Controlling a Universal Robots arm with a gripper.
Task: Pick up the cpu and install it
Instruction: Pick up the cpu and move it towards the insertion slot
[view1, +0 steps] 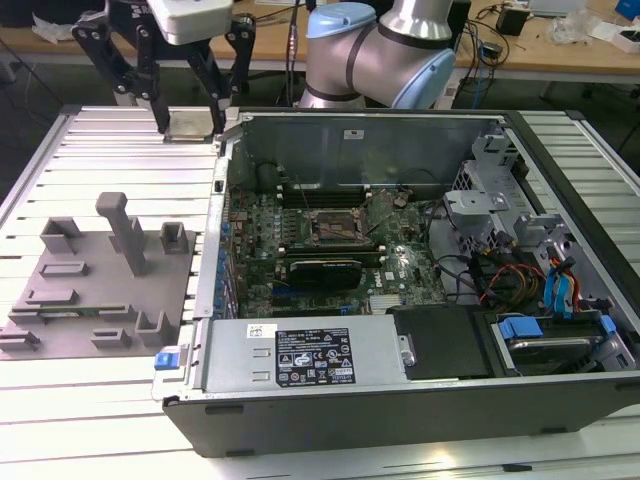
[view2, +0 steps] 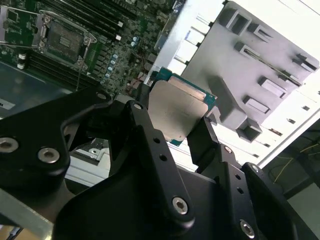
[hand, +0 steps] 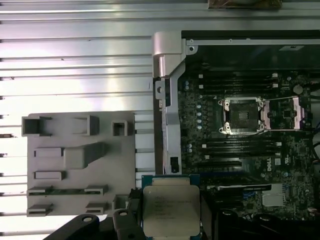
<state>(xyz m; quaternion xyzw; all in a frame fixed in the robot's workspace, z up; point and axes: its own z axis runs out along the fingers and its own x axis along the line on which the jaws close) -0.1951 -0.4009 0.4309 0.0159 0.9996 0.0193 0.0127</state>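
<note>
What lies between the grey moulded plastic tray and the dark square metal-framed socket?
In the first wrist view, the silver metal case wall stands between the tray and the socket.

A grey moulded plastic tray with upright posts and slots lies on the ribbed aluminium table, just beside an open black computer case. Inside are a green motherboard, a long black rectangular card and a silver labelled power-supply box.
</note>
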